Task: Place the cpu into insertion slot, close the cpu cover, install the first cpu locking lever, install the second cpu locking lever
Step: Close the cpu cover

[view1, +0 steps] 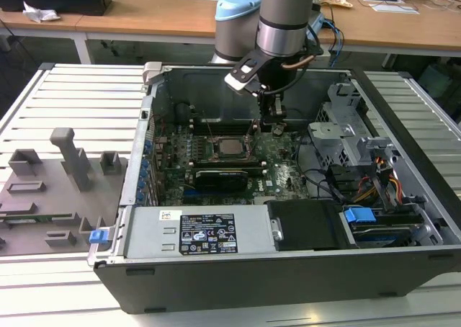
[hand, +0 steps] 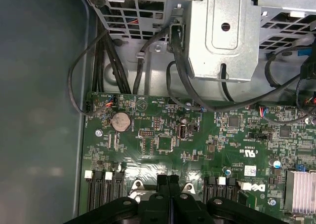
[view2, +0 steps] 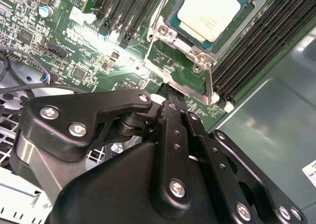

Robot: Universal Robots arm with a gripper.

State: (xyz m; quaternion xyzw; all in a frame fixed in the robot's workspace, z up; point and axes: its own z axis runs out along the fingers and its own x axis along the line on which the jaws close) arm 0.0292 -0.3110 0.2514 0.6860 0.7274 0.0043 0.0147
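The cpu (view1: 229, 147) (view2: 210, 12), a square chip with a dull silver top, lies flat in the insertion slot on the green board. The slot itself is covered by the chip. The cpu cover (view2: 180, 45), a silver metal frame, stands open beside the chip. A thin locking lever rod (view2: 209, 81) runs along one side of that frame. My gripper (view1: 274, 125) (view2: 170, 93) (hand: 168, 177) hangs inside the case just to the exterior view's right of the socket. Its black fingers are shut together, tips at the frame's edge by the lever's end.
Long black memory slots (view2: 256, 41) flank the socket. A black expansion card (view1: 220, 176) lies in front of it, and a power supply (view1: 202, 233) beyond that. A metal drive cage (hand: 222, 31) and black cables (hand: 103, 61) stand close by. A grey fixture tray (view1: 57, 190) sits outside the case.
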